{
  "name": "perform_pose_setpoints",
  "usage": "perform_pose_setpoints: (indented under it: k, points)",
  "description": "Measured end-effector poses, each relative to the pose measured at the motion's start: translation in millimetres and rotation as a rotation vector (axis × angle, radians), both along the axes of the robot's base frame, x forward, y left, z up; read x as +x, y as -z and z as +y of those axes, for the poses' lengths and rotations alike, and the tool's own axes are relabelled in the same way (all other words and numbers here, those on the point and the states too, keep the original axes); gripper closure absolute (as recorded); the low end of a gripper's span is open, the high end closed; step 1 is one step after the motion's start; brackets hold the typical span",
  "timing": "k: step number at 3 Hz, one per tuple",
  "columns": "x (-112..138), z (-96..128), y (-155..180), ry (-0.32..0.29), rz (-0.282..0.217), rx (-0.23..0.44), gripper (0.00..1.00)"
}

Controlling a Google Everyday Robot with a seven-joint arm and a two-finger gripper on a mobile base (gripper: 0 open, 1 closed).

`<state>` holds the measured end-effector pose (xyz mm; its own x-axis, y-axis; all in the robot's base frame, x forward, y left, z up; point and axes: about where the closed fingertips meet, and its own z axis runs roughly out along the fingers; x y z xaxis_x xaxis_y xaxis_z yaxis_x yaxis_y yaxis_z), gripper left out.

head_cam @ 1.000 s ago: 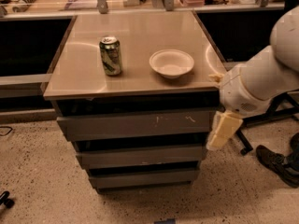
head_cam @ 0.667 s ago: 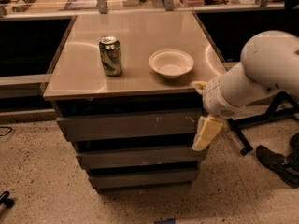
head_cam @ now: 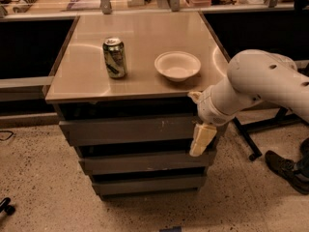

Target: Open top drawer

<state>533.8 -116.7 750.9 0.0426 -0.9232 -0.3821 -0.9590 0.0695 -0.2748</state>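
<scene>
My gripper (head_cam: pixel 202 140) hangs against the right end of the top drawer (head_cam: pixel 130 128), at 3 o'clock from its pale scratches. The arm hides that corner, and the gripper is open. I count three stacked grey drawers, one can (head_cam: pixel 115 57), and one bowl (head_cam: pixel 177 65) at the can's 3 o'clock. The tabletop (head_cam: pixel 145 33) is tan and the floor (head_cam: pixel 43 178) is speckled.

text: none readable on can (head_cam: pixel 115 57) | gripper (head_cam: pixel 202 140): at top drawer (head_cam: pixel 130 128) right end

Green can (head_cam: pixel 115 57), tabletop (head_cam: pixel 145 33) 9 o'clock; white bowl (head_cam: pixel 177 65) at its 3 o'clock; black shoe (head_cam: pixel 285 170), floor, 4 o'clock; gripper (head_cam: pixel 203 140) at bowl's 5 o'clock.
</scene>
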Motion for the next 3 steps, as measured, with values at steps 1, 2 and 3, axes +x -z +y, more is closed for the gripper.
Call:
perform_pose_setpoints:
  k: [1,2,3]
  points:
    - [-1,1,7,-0.019,0.001,-0.011,0.0]
    - [-1,4,25,-0.039,0.011,-0.011,0.0]
    - [7,12,43,-0.064,0.007,0.008,0.0]
